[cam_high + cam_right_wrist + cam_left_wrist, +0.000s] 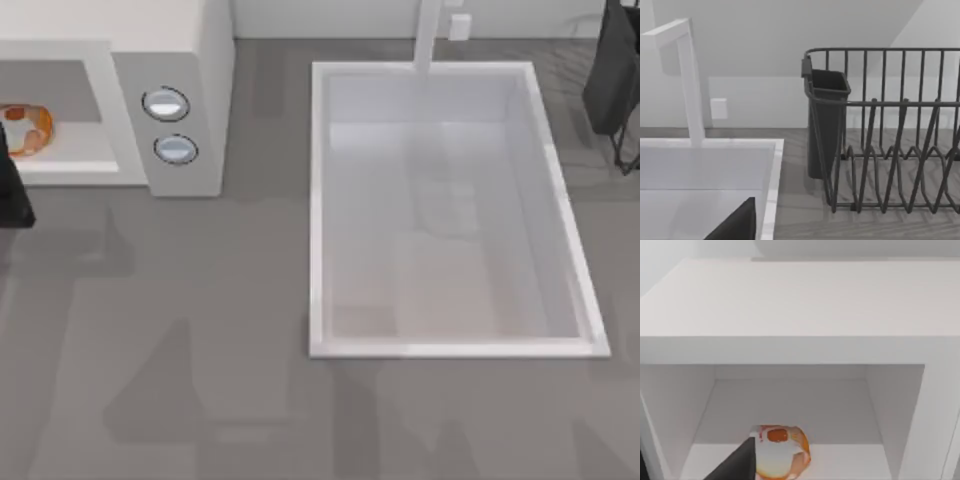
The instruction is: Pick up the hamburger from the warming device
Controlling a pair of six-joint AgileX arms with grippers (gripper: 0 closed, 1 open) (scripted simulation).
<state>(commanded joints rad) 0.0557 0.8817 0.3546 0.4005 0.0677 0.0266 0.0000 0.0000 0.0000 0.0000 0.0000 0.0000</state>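
My left arm (pixel 12 185) sits at the table's far left edge, about 9 o'clock in the top view, a dark block reaching toward the open front of the warming device (pixel 205 60). In the left wrist view one dark fingertip (pixel 737 465) of the left gripper pokes in just in front of the hamburger (pixel 780 452), overlapping its near edge; I cannot tell if it touches, and I cannot tell whether that gripper is spread or clenched. The hamburger (pixel 25 128) lies on the cavity floor inside the warming device, near the front opening, at about 10 o'clock in the top view and partly cut by the frame edge. It looks small and round, orange-tan on the rim with a white patch low on the front and reddish bits near the top. The warming device (pixel 790 305) is a white box with a rectangular cavity; two round silver-blue knobs (pixel 166 104) stack on its side panel, at 3 o'clock from the cavity. The dish rack is at 2 o'clock, beyond the far right corner of the white sink basin (pixel 318 200). The right wrist view has the faucet (pixel 690 80), the sink rim and a dark wire dish rack (pixel 890 130) with a cup holder; a dark fingertip (pixel 737 225) shows, state of that gripper I cannot tell.
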